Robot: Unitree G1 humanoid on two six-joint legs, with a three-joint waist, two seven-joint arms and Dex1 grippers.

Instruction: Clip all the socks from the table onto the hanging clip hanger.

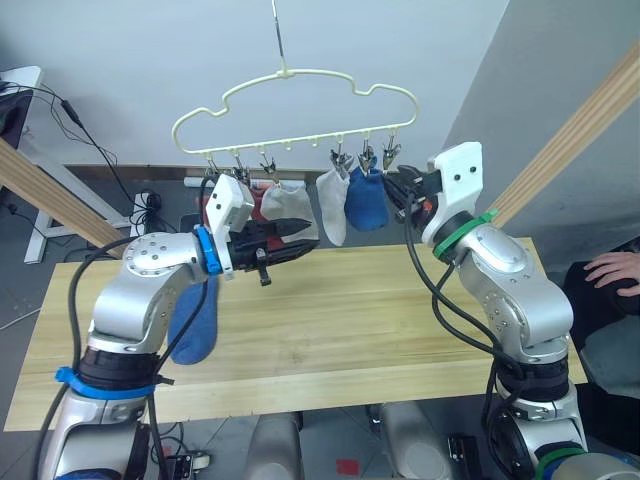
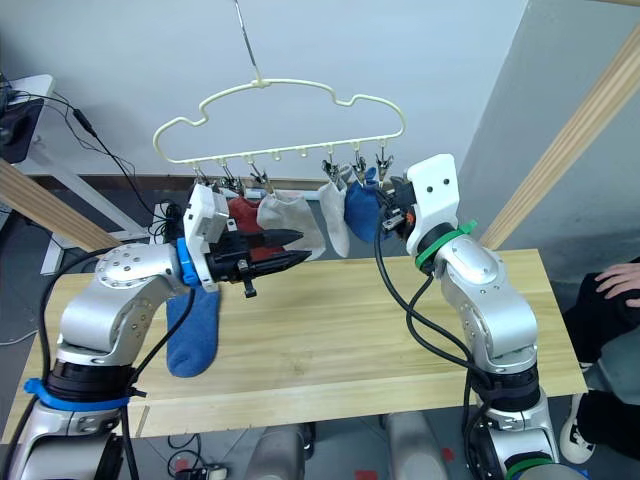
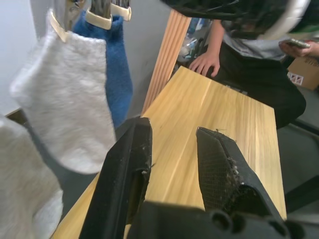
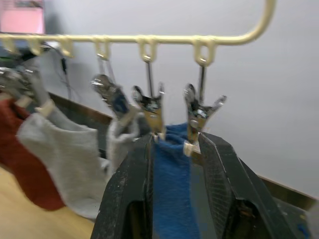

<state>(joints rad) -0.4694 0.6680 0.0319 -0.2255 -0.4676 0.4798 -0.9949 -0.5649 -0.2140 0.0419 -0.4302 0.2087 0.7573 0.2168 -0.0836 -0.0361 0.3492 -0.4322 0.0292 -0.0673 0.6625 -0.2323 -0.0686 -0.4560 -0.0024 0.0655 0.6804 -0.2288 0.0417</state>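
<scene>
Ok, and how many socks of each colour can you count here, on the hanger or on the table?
Blue socks: 2, one clipped, one on the table
Light grey socks: 2, both clipped
Rust red socks: 1 sure, clipped, partly hidden behind the left gripper; a second cannot be told
Total: 5

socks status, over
Left hand open, empty. Right hand mostly shut around hung blue sock. One blue sock left on table.

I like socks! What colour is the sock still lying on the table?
Blue. The sock lies on the table under the left arm, clearest in the right eye view.
</scene>
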